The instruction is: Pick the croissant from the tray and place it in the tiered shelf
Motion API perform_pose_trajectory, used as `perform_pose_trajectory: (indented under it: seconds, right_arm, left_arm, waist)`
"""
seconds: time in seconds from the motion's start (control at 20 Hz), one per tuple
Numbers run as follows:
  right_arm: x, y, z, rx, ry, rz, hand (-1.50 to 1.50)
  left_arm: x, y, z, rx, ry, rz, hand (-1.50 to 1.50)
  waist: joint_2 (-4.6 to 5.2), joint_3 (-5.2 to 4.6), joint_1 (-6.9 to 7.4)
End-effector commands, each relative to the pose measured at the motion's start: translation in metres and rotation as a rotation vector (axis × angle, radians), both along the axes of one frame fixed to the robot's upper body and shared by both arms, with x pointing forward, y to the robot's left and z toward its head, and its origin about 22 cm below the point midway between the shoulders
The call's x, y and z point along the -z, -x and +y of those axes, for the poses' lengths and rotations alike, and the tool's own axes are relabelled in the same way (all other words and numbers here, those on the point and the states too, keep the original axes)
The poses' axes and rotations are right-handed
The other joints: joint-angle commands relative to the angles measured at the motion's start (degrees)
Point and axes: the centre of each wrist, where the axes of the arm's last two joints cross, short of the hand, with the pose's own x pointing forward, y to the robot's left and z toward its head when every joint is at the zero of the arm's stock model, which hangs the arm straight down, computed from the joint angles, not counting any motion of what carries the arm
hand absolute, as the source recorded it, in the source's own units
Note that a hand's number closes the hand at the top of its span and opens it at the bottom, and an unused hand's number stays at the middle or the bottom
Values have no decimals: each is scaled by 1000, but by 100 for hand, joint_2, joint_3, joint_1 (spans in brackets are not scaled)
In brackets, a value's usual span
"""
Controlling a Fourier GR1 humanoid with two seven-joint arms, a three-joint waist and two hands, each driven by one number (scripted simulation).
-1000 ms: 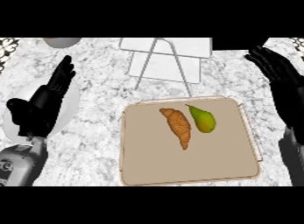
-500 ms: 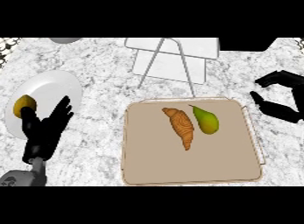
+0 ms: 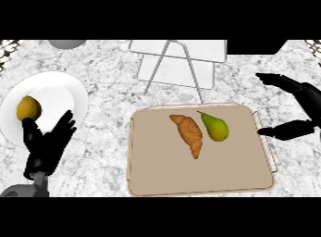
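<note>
1. Head view: the right hand (image 3: pixel 300 111) hangs above the bench (image 3: pixel 101 171) just off the outer edge of the tray (image 3: pixel 211 178), fingers and thumb spread wide with nothing between them.
2. The croissant (image 3: pixel 188 134) lies flat on the tray, inward of that hand and well apart from it, its long axis running slantwise toward the robot.
3. A pear (image 3: pixel 214 126) lies just beside the croissant on the side nearer the right hand; from here the two look almost touching, though contact cannot be confirmed.
4. Beyond the tray, ahead of the right hand and inward of it, stands the tiered shelf (image 3: pixel 180 60), its pale levels on thin legs.
5. The left hand (image 3: pixel 48 144) rests open, fingers up, at the near rim of a white plate (image 3: pixel 67 92) that carries a lemon (image 3: pixel 28 108); it holds nothing.
6. Judgement: the step in hand is the reach. To do it well, the right hand would need to travel over the pear, come down on the croissant's thick middle, and set fingers and thumb across its narrow width, not along its length.
7. Judgement: the chief risk is nudging or catching the pear; a steep descent from above looks safer than a low sweep from the side.
</note>
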Motion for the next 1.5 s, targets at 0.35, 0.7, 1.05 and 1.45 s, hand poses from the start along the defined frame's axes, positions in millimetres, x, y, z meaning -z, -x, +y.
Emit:
perform_pose_trajectory:
  seconds: [0.35, 0.7, 1.05, 1.45]
  right_arm:
    - [-63, 34, 99, -90, 247, 129, -150]
    - [-67, 42, 167, 75, 334, 140, -150]
    - [-52, 31, 209, 111, 496, 215, -150]
    - [-37, 32, 217, 118, 634, 264, -150]
  left_arm:
    - [-2, -2, 3, -1, 11, 6, 0]
    - [4, -1, -19, -2, 0, 11, 0]
    - [1, -3, 1, -17, 11, 13, 0]
    - [15, -10, 12, 7, 14, 7, 0]
  waist:
    - [-25, -11, -33]
    - [-4, -5, 8]
    - [3, -4, 15]
    - [6, -5, -18]
